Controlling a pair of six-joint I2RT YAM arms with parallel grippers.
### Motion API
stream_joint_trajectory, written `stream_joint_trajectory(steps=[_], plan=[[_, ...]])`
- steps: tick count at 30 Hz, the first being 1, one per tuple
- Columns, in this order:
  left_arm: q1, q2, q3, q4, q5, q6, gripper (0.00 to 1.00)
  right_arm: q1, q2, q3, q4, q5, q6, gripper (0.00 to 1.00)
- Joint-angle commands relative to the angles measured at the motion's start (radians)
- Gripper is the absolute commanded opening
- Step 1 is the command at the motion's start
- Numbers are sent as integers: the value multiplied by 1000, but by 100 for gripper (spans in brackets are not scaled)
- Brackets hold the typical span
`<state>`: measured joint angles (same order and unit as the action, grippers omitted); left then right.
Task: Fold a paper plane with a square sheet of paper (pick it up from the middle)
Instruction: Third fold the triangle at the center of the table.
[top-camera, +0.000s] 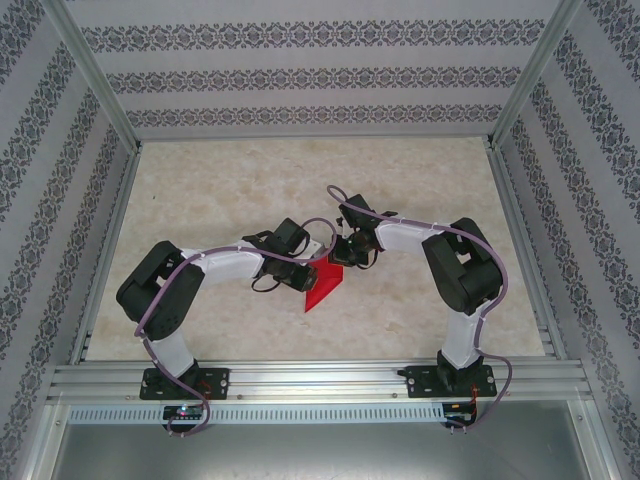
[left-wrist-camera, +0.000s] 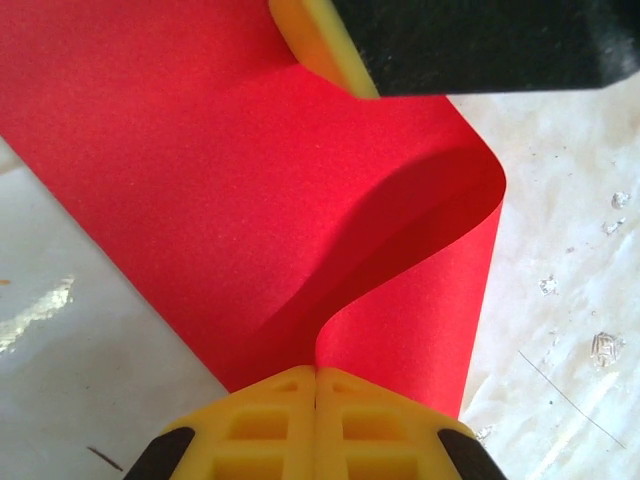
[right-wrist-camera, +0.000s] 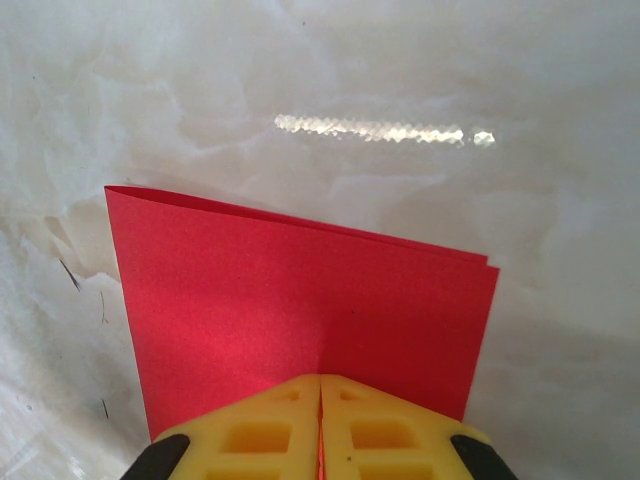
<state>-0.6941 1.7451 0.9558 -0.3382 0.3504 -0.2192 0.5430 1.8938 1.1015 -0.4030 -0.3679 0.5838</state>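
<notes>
Marbled desk (top-camera: 200, 190) centre: left tool (left-wrist-camera: 316, 375) and right tool (right-wrist-camera: 320, 382) each clamped on thin bright-red paper sheet (right-wrist-camera: 300, 290); best align edges before creasing.

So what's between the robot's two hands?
The red paper, pinched by the left hand and the right hand, bowing between them in the left wrist view.

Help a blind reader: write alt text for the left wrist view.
The left gripper, shut, pinches the near edge of a curled red sheet of paper; a yellow fingertip of the right gripper meets its far side, over a marbled table.
</notes>
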Motion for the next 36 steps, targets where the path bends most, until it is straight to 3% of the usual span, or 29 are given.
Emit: stream_joint_trajectory(steps=[1,13,36], plan=[[13,-16,-11,-17,-19,-12,2,-1,22,-21,22,7,16,9],[13,-27,-54,18,4,-49,4,-2,20,-29,31,7,24,10],[13,-22,-25,66,24,0,9,-2,26,-54,52,7,40,10]])
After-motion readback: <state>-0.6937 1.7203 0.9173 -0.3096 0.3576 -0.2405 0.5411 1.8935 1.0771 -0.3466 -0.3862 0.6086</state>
